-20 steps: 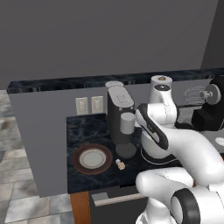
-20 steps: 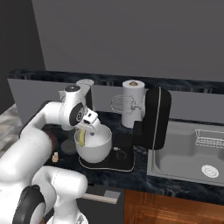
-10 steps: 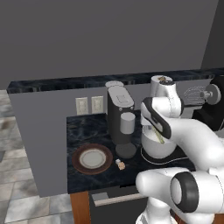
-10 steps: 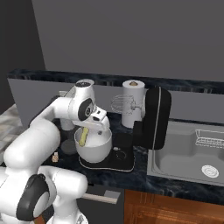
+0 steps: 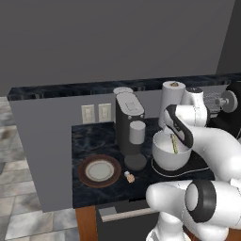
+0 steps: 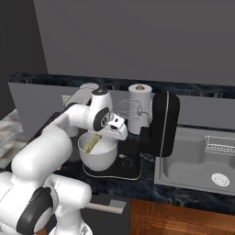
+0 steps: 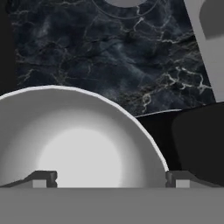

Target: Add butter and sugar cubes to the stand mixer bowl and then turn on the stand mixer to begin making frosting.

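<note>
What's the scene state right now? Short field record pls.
butter: in stand mixer bowl, leaning on its inner wall
bowl: on stand mixer base, below whisk
sugar cubes: on counter, between plate and bowl
gripper: above bowl, jaws open, empty
coffee machine: left of bowl

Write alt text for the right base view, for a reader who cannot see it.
A white robot arm reaches over the off-white stand mixer bowl, where the yellow butter stick leans against the inner wall. The bowl sits on the black stand mixer, beside a sink in the dark marble counter.
</note>
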Available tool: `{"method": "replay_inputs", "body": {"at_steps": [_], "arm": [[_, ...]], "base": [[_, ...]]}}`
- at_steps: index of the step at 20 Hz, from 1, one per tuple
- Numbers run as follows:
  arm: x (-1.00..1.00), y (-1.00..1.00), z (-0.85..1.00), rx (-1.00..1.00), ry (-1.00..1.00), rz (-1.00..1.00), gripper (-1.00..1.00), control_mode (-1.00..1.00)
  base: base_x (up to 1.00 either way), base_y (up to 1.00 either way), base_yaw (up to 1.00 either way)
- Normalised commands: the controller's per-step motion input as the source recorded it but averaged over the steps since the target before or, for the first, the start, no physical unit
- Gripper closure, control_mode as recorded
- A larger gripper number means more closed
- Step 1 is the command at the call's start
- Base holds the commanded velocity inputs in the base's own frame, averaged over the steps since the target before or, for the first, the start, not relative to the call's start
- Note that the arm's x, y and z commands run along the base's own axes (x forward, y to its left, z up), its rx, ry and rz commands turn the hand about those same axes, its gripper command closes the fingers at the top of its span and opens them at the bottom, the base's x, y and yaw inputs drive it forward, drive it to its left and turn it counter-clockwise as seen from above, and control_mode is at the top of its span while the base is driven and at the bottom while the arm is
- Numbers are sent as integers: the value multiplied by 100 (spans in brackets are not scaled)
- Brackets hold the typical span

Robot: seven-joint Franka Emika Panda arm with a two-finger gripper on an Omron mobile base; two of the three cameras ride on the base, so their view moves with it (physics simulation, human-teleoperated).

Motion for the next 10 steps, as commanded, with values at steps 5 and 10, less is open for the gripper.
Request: {"method": "replay_inputs", "body": {"at_steps": [5, 10], "arm": [[0, 8, 1, -11, -12, 0, -100, -100], [-17, 21, 18, -15, -15, 0, -100, -100]], "base": [[0, 0, 0], [0, 0, 0]]}}
